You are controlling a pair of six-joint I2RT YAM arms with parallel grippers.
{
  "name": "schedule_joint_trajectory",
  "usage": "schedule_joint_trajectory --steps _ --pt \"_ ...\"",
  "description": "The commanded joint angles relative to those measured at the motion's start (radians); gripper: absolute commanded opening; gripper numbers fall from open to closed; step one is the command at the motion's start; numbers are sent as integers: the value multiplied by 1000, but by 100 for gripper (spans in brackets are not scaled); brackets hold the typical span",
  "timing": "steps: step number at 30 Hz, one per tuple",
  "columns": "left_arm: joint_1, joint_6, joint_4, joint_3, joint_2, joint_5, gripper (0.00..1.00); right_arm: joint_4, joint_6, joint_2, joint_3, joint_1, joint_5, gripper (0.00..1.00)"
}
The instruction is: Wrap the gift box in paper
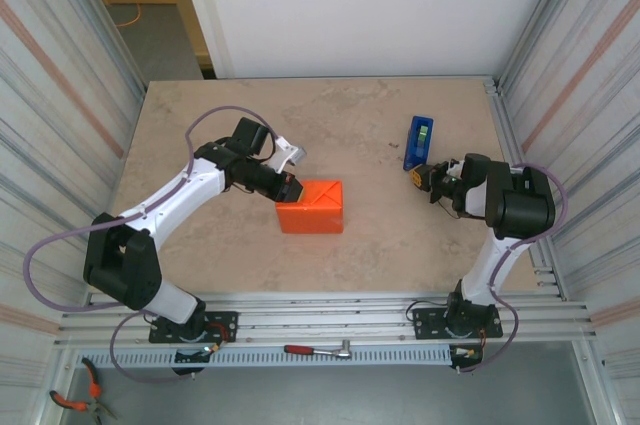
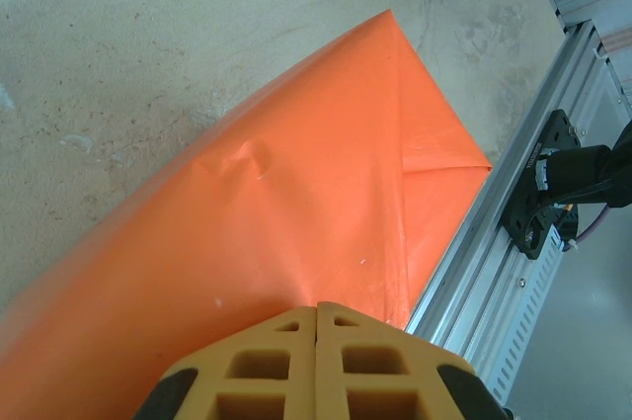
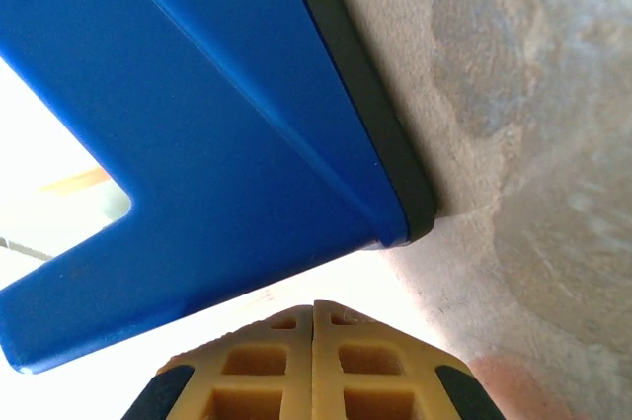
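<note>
Task status: wrap looks mostly done, by my judgement.
Box location: gift box sits inside the orange parcel at mid-table; the paper [image 1: 312, 209] covers it on every face I can see.
Done: main wrap over top + sides. One end is folded to a triangular flap w/ crisp diagonal creases (left wrist view gives the best look).
Left to do: I see no tape on any seam, so securing the flaps is prob. the open step. State of the opposite end: can't tell.
Left gripper [image 1: 292, 188]: fingers together, nothing between them. Tips are at the parcel's upper-left corner, on or just above the paper; I can't confirm contact.
Right gripper [image 1: 417, 178]: fingers together, nothing clamped. It is just beside the foot of the tape dispenser [image 1: 419, 142], well apart from the parcel.
Paper material: thin, smooth, slightly glossy, plain orange. One small dent + soft wrinkles on the broad face; it prob. tears or creases easily under point load.
Parcel shape: fairly tall, oblong block w/ sharp edges.
Dispenser material: hard blue plastic, upright, w/ a black strip along one edge and a cut-out window.
Table [image 1: 380, 245]: matte, beige, mottled stone-look surface, flat.
</note>
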Motion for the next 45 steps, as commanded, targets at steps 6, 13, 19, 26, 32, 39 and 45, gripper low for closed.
schedule_joint_trajectory --steps 6,13,19,26,32,39,45 --pt "-31 22 -67 -50 31 -37 0 -86 27 -92 8 39 -26 0" --pt "-31 20 -67 -51 30 -37 0 -227 5 -249 52 133 3 0" --pt "-32 19 -67 -52 27 -39 0 -322 16 -394 64 265 55 0" --pt "-33 20 -66 -51 32 -36 0 -464 17 -571 98 462 181 0" --pt "-34 19 -66 -53 29 -35 0 -531 28 -666 135 617 284 0" --pt "-37 17 -65 -54 29 -37 0 -530 74 -682 144 778 418 0" --pt "-38 16 -65 -54 27 -40 0 -512 106 -665 131 879 517 0"
